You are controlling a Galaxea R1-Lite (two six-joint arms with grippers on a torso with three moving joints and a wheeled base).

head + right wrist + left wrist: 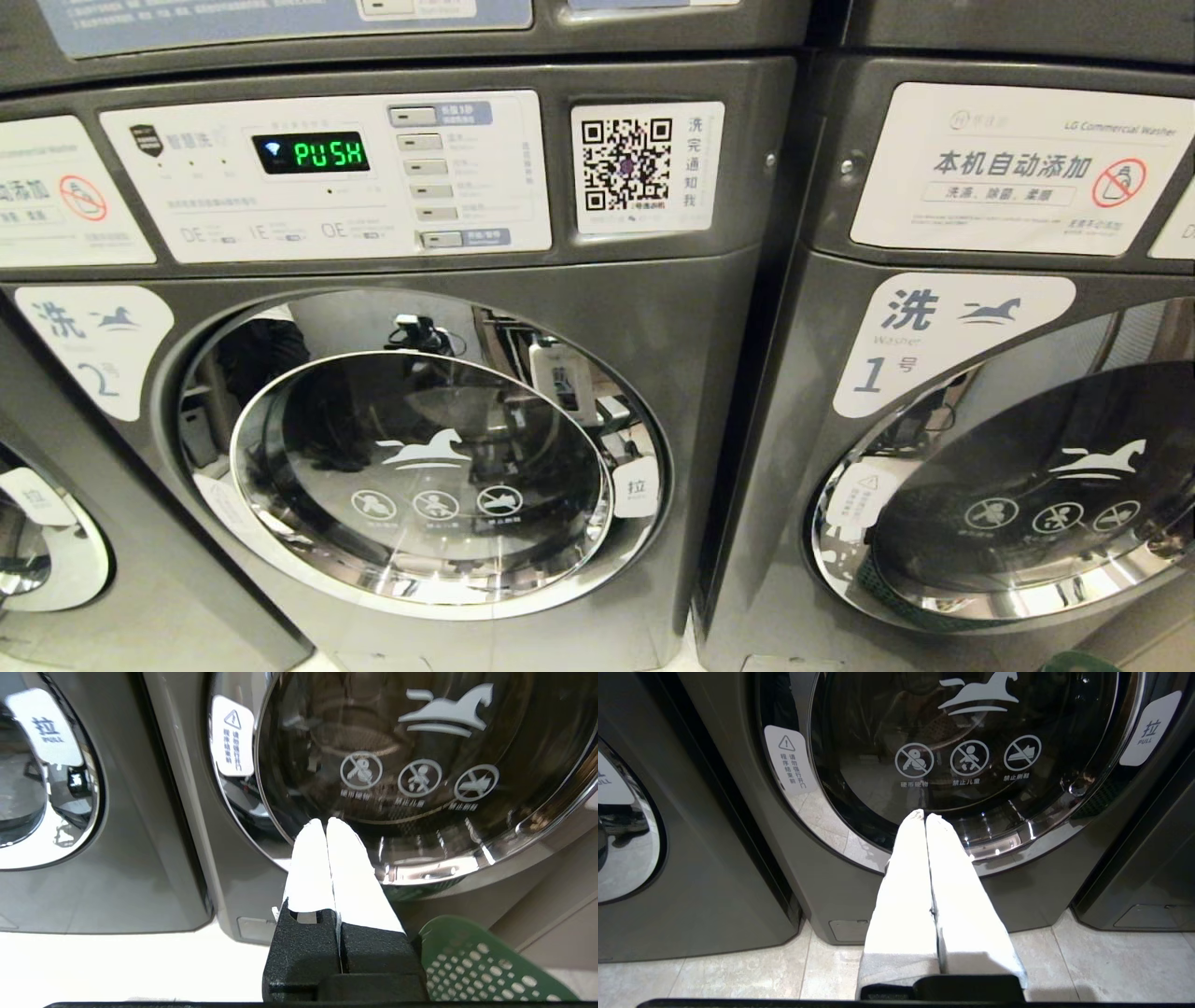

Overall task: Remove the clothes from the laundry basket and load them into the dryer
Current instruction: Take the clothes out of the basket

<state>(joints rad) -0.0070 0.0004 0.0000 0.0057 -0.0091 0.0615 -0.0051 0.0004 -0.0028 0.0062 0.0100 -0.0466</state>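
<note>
- While both my arms hang low in front of the machines, my left hand (924,817) is clenched on nothing, its two white fingers (901,882) pressed flat together over the pale tiled floor (714,975).
- My right hand (325,822) is clenched the same way and holds nothing; its white fingers (308,872) meet along their whole length above black mounts.
- Just beside my right hand, low and to its outer side, sits the green perforated rim of the laundry basket (472,961); I cannot see any clothes in the part that shows. A sliver of green shows at the bottom edge of the head view (1083,661) too.
- Beyond my left hand stands the closed round door (971,765) of the machine marked 2, with a white horse emblem, three prohibition icons and a white pull tag (1150,728) on its chrome ring.
- Beyond my right hand is the glass door (420,765) of the machine marked 1, bearing the same emblem and icons.
- Farther up, from my head, machine 2 (420,457) fills the middle and machine 1 (1008,485) the right.
- Above the door of machine 2, the control panel (327,177) has a green display reading PUSH (329,152), with a QR-code sticker (646,166) just beside it.
</note>
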